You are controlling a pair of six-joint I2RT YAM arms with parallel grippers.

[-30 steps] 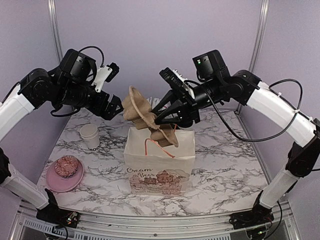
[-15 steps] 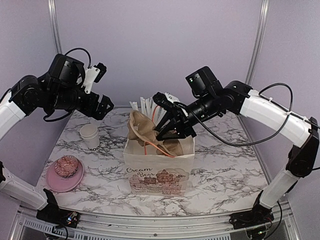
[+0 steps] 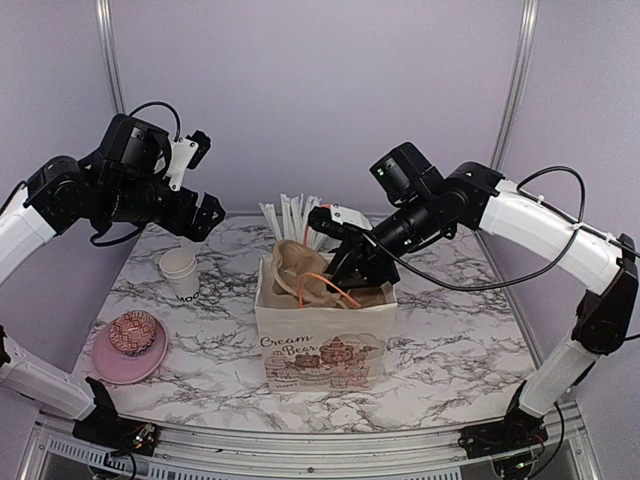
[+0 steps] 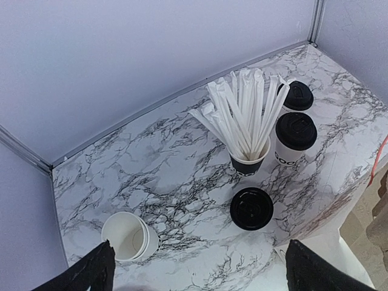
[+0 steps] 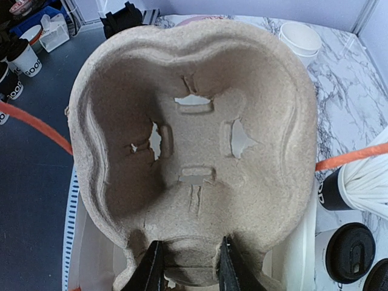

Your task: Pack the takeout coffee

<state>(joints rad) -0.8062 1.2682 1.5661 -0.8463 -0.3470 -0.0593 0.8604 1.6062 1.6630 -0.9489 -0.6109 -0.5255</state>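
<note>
Two takeout coffee cups, white with black lids, stand at the back of the table (image 4: 295, 136) (image 4: 298, 97), and also show at the right wrist view's lower right (image 5: 348, 251). My right gripper (image 5: 188, 260) is shut on the rim of a brown pulp cup carrier (image 5: 194, 139). It holds the carrier tilted in the mouth of the white paper bag (image 3: 320, 345). The carrier (image 3: 295, 265) sticks partly out of the bag in the top view, with the right gripper (image 3: 345, 265) beside it. My left gripper (image 3: 205, 215) hangs open and empty, high over the table's left side.
A black cup of white straws (image 4: 248, 160) stands next to the coffees, with a loose black lid (image 4: 251, 208) in front of it. Stacked lidless white cups (image 3: 181, 272) sit at left. A pink plate (image 3: 105, 368) with a red patterned bowl lies front left. The bag has orange handles (image 3: 325, 285).
My right gripper has brought the carrier down from above the bag into its mouth. The left arm has drawn back to the left, away from the carrier.
</note>
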